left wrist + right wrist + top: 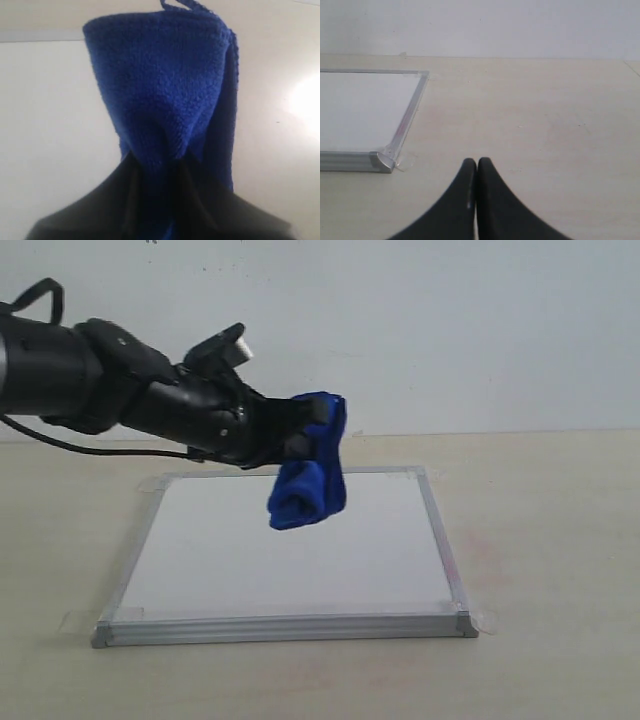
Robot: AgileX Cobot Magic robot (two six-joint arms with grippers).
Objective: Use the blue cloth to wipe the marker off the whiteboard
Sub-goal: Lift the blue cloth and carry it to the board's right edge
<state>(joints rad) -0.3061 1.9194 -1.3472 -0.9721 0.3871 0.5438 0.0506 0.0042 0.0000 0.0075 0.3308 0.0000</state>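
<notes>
Pinches the blue cloth point(308, 480) tight by its top in the left gripper point(308, 428); dangles it lengthwise downward, above the whiteboard point(300, 570).

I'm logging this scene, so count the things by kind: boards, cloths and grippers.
Whiteboard: 1
Blue cloth: 1
Grippers: 2 (left gripper shut on the cloth, right gripper shut, empty)
Total: 4

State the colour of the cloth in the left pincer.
Bright royal blue; the cloth shows best in the left wrist view.
</notes>
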